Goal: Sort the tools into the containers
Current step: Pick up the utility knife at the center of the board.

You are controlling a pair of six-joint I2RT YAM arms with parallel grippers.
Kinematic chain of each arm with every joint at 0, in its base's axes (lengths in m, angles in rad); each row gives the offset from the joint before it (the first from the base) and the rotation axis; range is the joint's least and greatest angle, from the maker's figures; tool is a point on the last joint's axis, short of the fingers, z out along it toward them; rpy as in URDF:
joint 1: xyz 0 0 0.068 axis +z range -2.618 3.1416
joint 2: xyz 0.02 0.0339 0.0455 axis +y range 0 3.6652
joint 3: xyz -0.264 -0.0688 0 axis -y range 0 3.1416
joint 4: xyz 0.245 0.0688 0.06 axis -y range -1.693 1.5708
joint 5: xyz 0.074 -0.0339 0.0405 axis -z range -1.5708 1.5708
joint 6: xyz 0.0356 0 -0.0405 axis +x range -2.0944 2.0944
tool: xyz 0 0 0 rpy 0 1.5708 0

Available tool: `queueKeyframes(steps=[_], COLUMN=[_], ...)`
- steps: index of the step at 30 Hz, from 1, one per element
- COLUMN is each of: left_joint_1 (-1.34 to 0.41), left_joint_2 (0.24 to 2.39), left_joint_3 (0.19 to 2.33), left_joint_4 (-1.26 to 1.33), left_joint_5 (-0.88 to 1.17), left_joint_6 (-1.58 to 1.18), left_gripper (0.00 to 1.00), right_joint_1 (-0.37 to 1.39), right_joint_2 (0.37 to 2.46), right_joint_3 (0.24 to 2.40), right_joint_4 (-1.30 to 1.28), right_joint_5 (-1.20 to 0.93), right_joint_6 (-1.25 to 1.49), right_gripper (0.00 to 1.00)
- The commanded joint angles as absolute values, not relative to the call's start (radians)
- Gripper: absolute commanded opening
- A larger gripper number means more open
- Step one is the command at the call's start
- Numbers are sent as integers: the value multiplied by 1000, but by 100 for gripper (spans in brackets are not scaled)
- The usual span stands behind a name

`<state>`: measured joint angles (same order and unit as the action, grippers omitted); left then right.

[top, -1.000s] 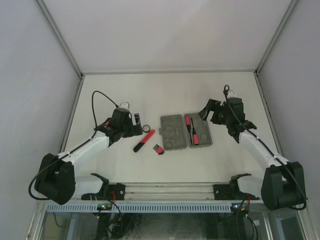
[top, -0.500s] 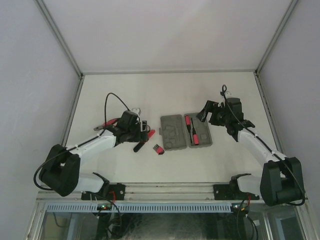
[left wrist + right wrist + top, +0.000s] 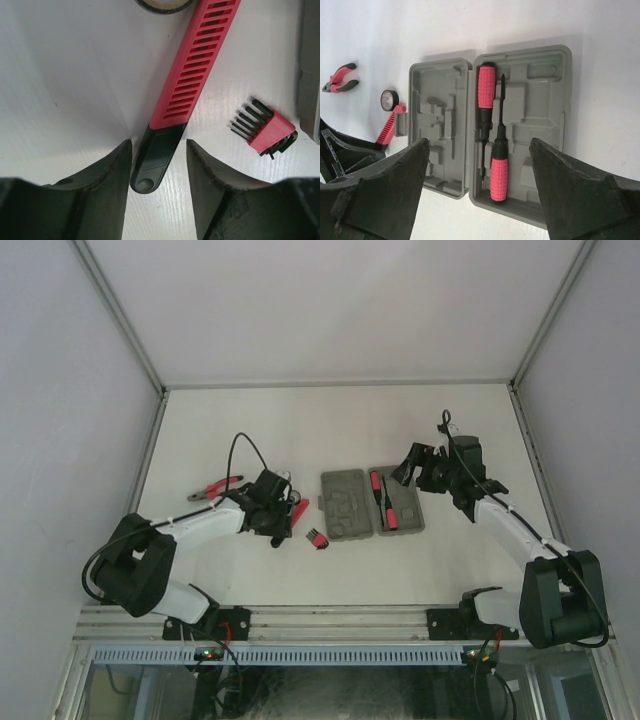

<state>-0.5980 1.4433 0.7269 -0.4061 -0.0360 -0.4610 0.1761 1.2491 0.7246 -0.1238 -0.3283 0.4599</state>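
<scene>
Left gripper straddling black end of slotted red-black tool on table, cannot tell if clamped, right gripper spread wide, facing open grey tool case, 2 red-handled screwdrivers in its right half.

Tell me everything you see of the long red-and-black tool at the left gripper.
The long red-and-black tool lies flat, diagonal, on the white table. Its red part looks plastic, with a row of slots; the black end has a hole and sits between the open jaws of the left gripper, contact unclear. Its far end is beside the black ring.
</scene>
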Motion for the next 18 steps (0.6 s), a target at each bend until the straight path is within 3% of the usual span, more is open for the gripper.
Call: queueKeyframes(steps=[1,11,18], left_joint_1=[-606,-615,-615], left_joint_2=[1459,1475,1457], left_joint_3=[784,802,821], left_joint_4=[-436,-487,-483], left_joint_5=[-77,-133,-139], left_joint_6=[-465,-467,-491], left_gripper=[50,43,32], right_joint_1=[170,171,169], right_joint_2=[1249,1253,1227], right_joint_3=[722,722,731], right_joint_4=[-87,-92,-94], right_joint_5=[-351,-360,-315], right_joint_6=[454,454,460], right_gripper=[80,76,73])
